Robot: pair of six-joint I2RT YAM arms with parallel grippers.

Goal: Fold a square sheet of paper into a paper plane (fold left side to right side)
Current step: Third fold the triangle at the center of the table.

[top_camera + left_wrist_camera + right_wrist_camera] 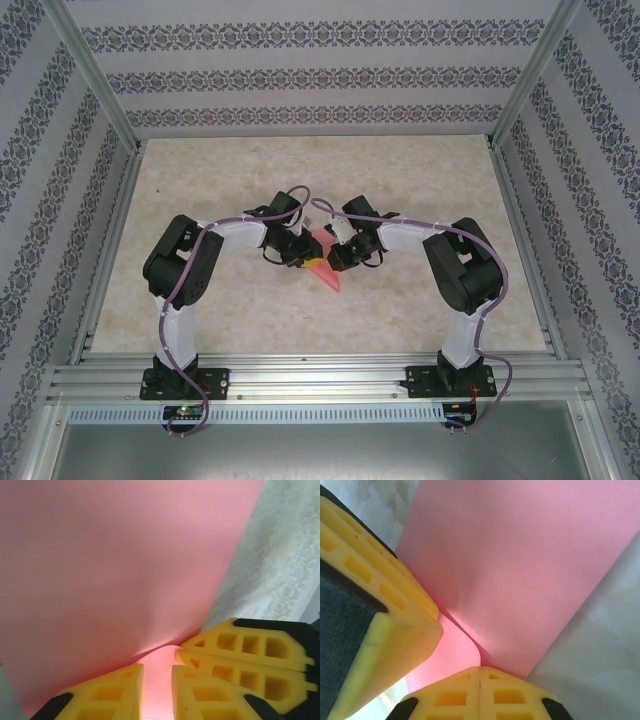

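The pink-red square sheet of paper [328, 275] lies in the middle of the table between both arms, its lower tip pointing toward the near edge. My right gripper [480, 680] is shut on a raised flap of the paper [520, 570], whose edge curls into the seam of its yellow fingers. My left gripper [157, 685] sits right beside it with the jaws a narrow gap apart, tips down on the paper [110, 570], pink showing through the gap. In the left wrist view the right gripper's fingers [240, 652] touch my left one's right finger.
The beige table [200, 290] has free room all around the paper. Patterned walls and aluminium rails [110, 260] enclose it on three sides. The two wrists nearly touch over the sheet.
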